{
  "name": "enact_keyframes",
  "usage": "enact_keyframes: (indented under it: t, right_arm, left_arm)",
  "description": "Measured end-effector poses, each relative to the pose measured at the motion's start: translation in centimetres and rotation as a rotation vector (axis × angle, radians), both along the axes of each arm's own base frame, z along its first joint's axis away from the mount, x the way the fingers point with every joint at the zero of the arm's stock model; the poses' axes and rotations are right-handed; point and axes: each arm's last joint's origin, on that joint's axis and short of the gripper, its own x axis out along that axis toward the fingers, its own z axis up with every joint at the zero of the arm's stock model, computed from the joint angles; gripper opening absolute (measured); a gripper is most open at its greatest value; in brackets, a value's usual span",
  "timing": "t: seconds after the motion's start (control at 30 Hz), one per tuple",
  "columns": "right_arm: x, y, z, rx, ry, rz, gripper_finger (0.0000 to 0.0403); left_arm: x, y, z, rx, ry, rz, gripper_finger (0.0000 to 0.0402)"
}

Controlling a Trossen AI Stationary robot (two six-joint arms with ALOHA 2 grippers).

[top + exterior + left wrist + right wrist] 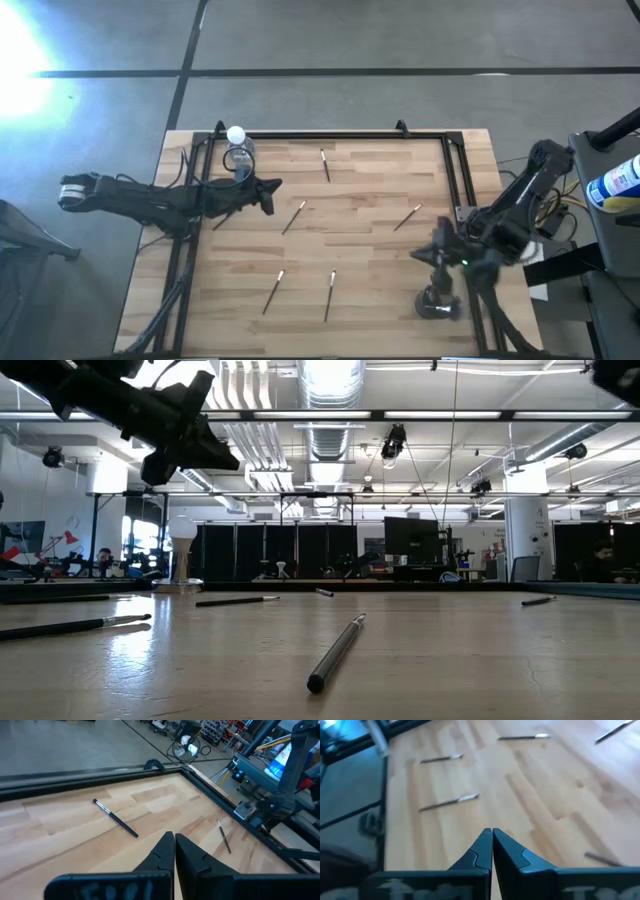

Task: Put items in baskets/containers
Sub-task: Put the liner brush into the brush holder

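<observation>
Several thin dark brushes with pale tips lie flat and scattered on the wooden table: one (325,165) near the far edge, one (293,217) and one (407,216) in the middle, two (274,290) (330,295) nearer. A small round dark cup (438,303) stands by the near right corner. My left gripper (268,190) (174,840) hovers shut above the table's left part, holding nothing. My right gripper (437,255) (491,836) hovers shut just far of the cup, also holding nothing. No big fanned brush shows.
A clear bottle with a white cap (238,150) stands at the far left corner. A black frame (330,135) borders the table's far, left and right edges. In the low view one brush (335,653) lies close to the camera, another (75,625) to its left.
</observation>
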Motion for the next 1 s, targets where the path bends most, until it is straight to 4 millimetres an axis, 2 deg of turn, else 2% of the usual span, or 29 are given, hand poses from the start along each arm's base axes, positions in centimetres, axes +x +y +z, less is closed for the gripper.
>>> enact_keyframes:
  t: [0.17, 0.33, 0.6, 0.7, 0.8, 0.9, 1.0]
  right_arm:
    - [3.7, -2.1, 0.2, -0.009, -0.015, -0.063, 0.0008]
    - [7.2, -4.7, -0.1, -0.003, -0.062, -0.213, 0.0008]
    - [10.5, -8.9, -1.9, -0.025, 0.005, -0.392, 0.0008]
    - [11.2, -10.3, -2.6, -0.078, 0.047, -0.418, 0.0008]
    - [11.7, -11.5, -3.0, -0.102, 0.064, -0.451, 0.0008]
    - [12.2, -12.3, -3.2, -0.111, 0.089, -0.396, 0.0008]
    - [12.4, -12.8, -3.2, -0.148, 0.104, -0.313, 0.0008]
  left_arm:
    - [0.1, -0.3, -0.1, -0.032, 0.001, -0.108, 0.0007]
    - [0.1, -0.5, -0.4, -0.061, 0.035, -0.194, 0.0007]
    - [-0.4, -0.7, -1.8, -0.136, 0.175, -0.246, 0.0007]
    - [-0.9, -0.6, -2.6, -0.205, 0.238, -0.166, 0.0007]
    - [-2.0, -0.3, -3.8, -0.287, 0.326, 0.039, 0.0007]
    - [-3.2, 0.2, -5.0, -0.422, 0.409, 0.189, 0.0007]
    - [-4.2, 0.6, -6.0, -0.511, 0.535, 0.236, 0.0007]
